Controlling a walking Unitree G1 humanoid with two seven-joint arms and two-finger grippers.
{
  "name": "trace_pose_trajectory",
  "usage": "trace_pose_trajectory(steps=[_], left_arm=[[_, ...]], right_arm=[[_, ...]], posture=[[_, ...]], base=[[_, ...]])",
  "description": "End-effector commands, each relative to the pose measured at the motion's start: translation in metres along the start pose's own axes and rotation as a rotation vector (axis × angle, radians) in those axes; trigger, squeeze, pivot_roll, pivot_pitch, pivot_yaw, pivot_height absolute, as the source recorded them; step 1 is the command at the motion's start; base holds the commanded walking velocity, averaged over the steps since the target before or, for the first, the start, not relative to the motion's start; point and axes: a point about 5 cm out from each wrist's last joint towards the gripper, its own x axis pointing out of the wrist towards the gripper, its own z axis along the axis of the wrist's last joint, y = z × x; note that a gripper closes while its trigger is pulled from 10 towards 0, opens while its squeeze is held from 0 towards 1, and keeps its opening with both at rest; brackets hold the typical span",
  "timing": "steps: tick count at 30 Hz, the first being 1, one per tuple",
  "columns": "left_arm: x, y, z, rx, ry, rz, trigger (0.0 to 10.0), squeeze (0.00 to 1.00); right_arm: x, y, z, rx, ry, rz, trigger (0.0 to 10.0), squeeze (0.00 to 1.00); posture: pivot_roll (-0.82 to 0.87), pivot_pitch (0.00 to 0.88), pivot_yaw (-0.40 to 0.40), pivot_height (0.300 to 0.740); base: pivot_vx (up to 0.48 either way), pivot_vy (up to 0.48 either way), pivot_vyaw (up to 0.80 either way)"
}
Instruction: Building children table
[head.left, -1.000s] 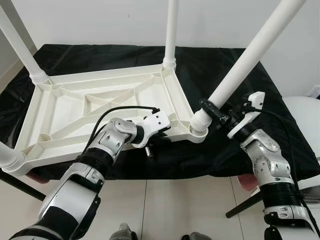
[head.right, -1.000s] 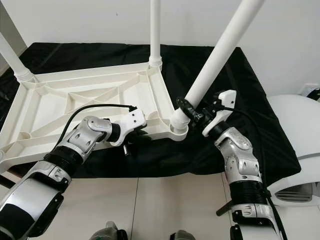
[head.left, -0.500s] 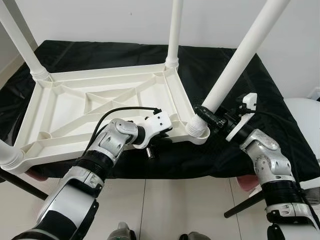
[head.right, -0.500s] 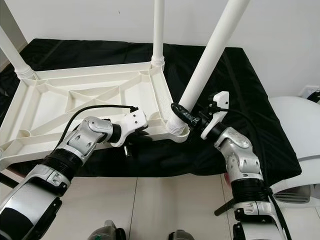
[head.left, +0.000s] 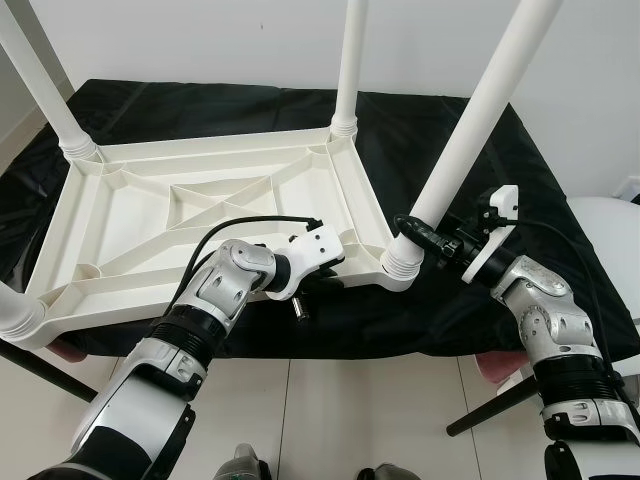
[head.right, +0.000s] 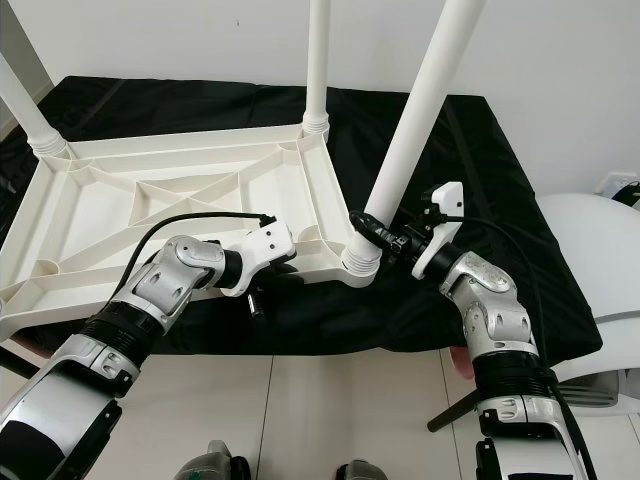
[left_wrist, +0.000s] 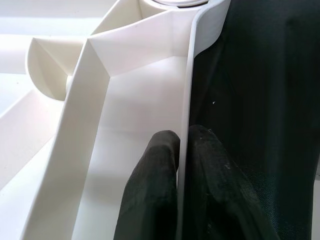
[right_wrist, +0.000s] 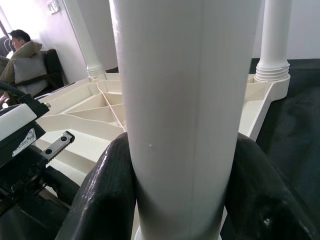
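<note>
Black cloth (head.left: 420, 140), right tool (head.left: 418, 234) clamps table leg (head.left: 470, 130), left tool (left_wrist: 180, 165) pinches tabletop rim (left_wrist: 187, 100).

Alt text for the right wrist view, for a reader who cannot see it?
Two black fingers of the right claw clamp a thick white plastic table leg. Behind it lies the upturned white ribbed tabletop, with two more legs upright.

The tops of the white table legs (head.left: 500, 100) are cut off by the picture's upper edge. The near left corner of the upturned table top (head.left: 30, 320) is cut off at the side. The left gripper (head.left: 318, 283) partly hides the table's rim, and the black-covered desk (head.left: 560, 200) is partly hidden beneath the table.
</note>
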Motion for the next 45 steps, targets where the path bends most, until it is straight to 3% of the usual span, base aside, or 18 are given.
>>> trace_pose_trajectory(steps=[1,14,33,45], left_arm=[[-0.009,0.009,0.012,0.028,-0.039,0.062,10.0,0.00],[-0.010,0.010,0.017,0.026,-0.053,0.075,10.0,0.00],[-0.012,0.009,0.023,0.031,-0.068,0.074,10.0,0.00],[-0.014,0.007,0.028,0.037,-0.081,0.070,10.0,0.00]], right_arm=[[-0.006,-0.002,-0.017,0.001,0.102,-0.021,10.0,0.00],[0.003,0.022,-0.018,-0.013,0.071,0.079,10.0,0.00],[0.005,0.032,-0.028,0.027,0.078,0.081,10.0,0.00],[0.009,0.046,-0.030,-0.018,0.071,0.139,10.0,0.00]], posture=[[-0.01,0.013,0.007,0.740],[-0.01,0.036,0.007,0.740],[-0.01,0.051,0.009,0.740],[0.00,0.060,0.008,0.740]], base=[[0.000,0.000,0.00],[0.000,0.000,0.00],[0.000,0.000,0.00],[0.000,0.000,0.00]])
